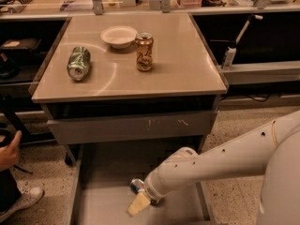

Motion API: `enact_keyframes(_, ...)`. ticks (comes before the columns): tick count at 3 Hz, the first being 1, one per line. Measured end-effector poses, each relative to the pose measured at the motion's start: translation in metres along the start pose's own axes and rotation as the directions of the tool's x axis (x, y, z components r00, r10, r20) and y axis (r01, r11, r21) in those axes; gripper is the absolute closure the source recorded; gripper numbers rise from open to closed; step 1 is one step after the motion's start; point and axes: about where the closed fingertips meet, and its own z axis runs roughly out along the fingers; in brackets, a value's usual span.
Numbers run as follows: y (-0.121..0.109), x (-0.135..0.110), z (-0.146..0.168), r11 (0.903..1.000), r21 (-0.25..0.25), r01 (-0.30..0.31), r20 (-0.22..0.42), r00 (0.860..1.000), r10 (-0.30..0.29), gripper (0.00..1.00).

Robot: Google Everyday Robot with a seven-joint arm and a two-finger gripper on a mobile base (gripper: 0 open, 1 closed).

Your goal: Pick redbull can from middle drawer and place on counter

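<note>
The gripper (138, 204) hangs low inside the middle drawer (108, 172), near its front, with a pale yellow tip pointing down and to the left. Whether it is open or closed cannot be told from this angle. The redbull can (136, 185) sits on the drawer floor right against the upper left side of the gripper; only a small blue-and-silver part of it shows, and it is not being gripped. The white arm (220, 158) reaches in from the lower right, crossing over the drawer's right wall, with its thick rounded body filling the right corner of the view.

The drawer is pulled out from the grey cabinet, its flat floor bare apart from the can. Above it is a closed, scratched grey drawer front (131, 125), and above that the beige table (183, 74). Three things are on the table: a dented green can (78, 63) lying on its side near the left edge, an orange-gold can (144, 51) standing upright near the middle, and a shallow white bowl (119, 35) just behind and to the left of that can. At the lower left, on the speckled floor (243, 125), is a person's white shoe (21, 200).
</note>
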Motion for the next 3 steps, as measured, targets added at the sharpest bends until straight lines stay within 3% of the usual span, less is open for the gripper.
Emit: enact_keyframes(3,-0.026,-0.002,0.055,0.9983,0.001,-0.059,0.028,0.998,0.059,0.0)
